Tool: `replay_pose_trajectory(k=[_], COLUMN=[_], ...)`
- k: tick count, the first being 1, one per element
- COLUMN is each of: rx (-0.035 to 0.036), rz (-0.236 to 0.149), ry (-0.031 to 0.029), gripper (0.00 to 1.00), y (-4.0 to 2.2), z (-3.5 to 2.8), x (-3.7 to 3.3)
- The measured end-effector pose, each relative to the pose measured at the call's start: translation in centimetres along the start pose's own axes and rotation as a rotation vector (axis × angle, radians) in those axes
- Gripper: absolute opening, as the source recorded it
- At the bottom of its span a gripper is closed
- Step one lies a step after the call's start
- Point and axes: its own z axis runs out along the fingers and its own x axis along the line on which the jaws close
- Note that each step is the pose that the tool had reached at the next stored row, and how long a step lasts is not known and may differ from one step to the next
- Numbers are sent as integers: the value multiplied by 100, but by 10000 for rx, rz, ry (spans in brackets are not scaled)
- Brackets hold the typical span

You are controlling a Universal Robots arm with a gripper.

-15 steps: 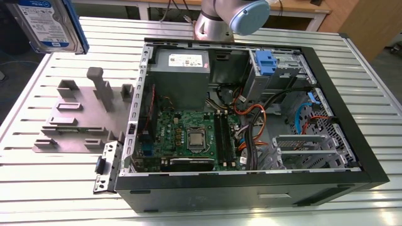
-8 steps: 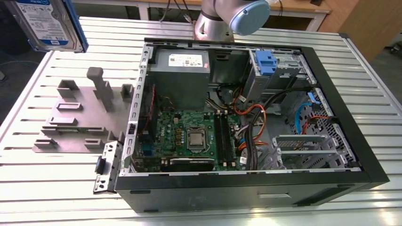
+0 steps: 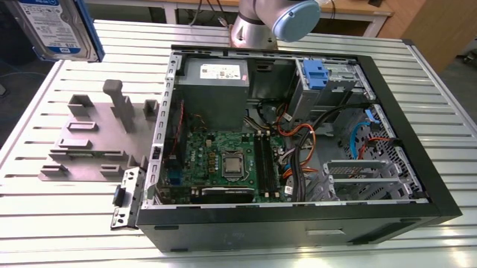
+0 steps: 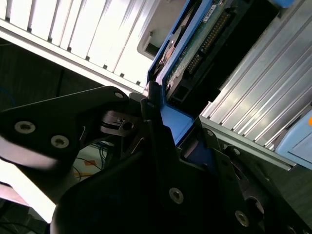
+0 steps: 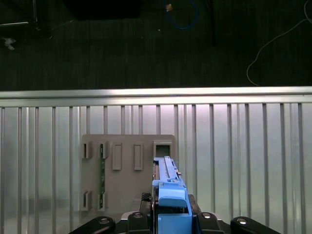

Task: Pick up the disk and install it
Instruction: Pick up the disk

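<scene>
Pinching the disk (image 3: 56, 28) edge-on, the end effector (image 5: 170, 215) is held above the bench (image 3: 60, 226); the slotted stand (image 5: 127, 170) lies below, the open case (image 3: 298, 223) beside it.

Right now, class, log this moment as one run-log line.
gripper: shut on disk | disk: held aloft above grey stand, outside open computer case | install: not yet done

On table (image 3: 60, 223), slotted stand (image 3: 82, 142) at the exterior view's left of computer case (image 3: 298, 223), disk (image 3: 56, 28) aloft above it.
</scene>
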Motion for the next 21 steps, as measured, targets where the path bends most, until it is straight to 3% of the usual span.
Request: replay_pose_trajectory(k=[11,21], rx=[4,6], rz=[-55,-91], ry=[2,4], gripper=[36,36], y=[-2,-8], z=[1,5], x=[61,275])
